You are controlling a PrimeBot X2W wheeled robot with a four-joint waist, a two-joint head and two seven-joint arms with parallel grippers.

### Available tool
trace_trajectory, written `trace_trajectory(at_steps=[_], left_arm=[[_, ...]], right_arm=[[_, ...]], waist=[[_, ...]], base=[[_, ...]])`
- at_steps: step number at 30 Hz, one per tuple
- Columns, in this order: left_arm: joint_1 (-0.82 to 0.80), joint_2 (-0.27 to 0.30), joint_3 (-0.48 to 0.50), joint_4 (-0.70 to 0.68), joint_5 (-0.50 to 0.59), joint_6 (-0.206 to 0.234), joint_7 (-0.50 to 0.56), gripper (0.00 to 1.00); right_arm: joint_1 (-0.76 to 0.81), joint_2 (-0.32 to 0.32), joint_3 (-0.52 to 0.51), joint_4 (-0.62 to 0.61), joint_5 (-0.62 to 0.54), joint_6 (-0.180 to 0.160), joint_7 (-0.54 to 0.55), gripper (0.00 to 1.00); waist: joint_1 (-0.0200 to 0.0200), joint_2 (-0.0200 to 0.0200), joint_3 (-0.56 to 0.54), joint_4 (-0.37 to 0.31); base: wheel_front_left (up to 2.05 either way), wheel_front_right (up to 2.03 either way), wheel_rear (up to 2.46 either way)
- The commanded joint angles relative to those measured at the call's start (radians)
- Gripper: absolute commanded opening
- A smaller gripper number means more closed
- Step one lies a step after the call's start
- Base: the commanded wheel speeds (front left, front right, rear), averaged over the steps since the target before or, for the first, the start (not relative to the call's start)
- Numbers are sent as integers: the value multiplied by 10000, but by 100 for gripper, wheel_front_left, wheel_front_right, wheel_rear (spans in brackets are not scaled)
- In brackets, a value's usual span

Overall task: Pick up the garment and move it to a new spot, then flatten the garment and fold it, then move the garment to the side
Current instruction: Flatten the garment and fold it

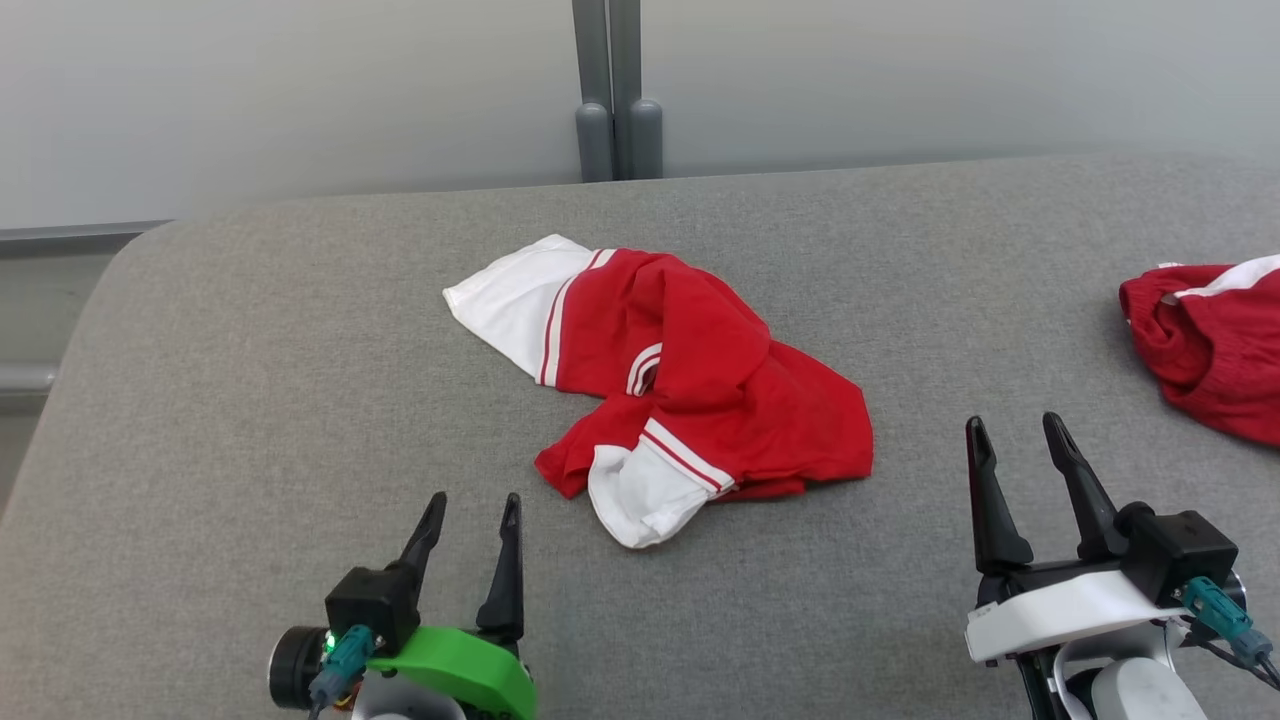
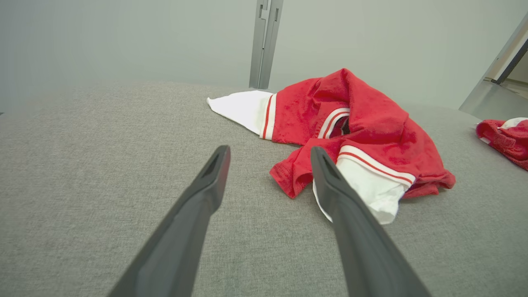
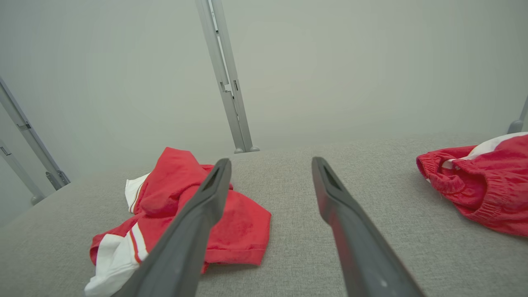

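Observation:
A red garment [image 1: 700, 385] with white sleeves and red-and-white trim lies crumpled in the middle of the grey padded table [image 1: 250, 400]. It also shows in the left wrist view as the garment [image 2: 371, 136] and in the right wrist view as the garment [image 3: 231, 222]. My left gripper [image 1: 470, 505] is open near the front edge, to the left of and short of the cloth, holding nothing. On the other side my right gripper [image 1: 1017, 428] stands open, apart from the cloth's right edge. In the wrist views the left gripper [image 2: 269, 153] and the right gripper [image 3: 270, 164] each have spread fingers.
A second red and white piece of clothing [image 1: 1215, 345] lies bunched at the table's right edge, also seen as clothing [image 3: 478, 185] in the right wrist view. A grey post [image 1: 618, 100] rises behind the table against a pale wall.

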Motion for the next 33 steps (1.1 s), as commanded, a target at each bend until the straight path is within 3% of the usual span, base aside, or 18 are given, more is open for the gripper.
trace_trajectory(at_steps=[1,12,21,32,33], left_arm=[[-344,-31,-103,83,204,-122,25,100],[-1975,-433,-1084,1822,181,-674,543,100],[-2718,-481,-843,3097,-210,-725,329,100],[-3188,-462,-450,4122,-492,-558,119,100],[-3222,-464,-502,4209,-453,-612,101,84]], right_arm=[[-153,-18,9,-44,-25,-11,-29,100],[-644,-18,130,-76,69,-9,-31,100],[-792,-15,14,-128,145,-11,-31,100],[-852,-15,4,-109,216,-11,-31,100],[-857,-16,21,-103,219,-11,-31,100]], waist=[[0,-1,155,-140],[0,-1,957,-1178],[0,-1,1314,-1769],[0,-1,1430,-1810],[0,-1,1434,-1803]], base=[[0,0,0],[0,0,0],[0,0,0],[0,0,0],[0,0,0]])
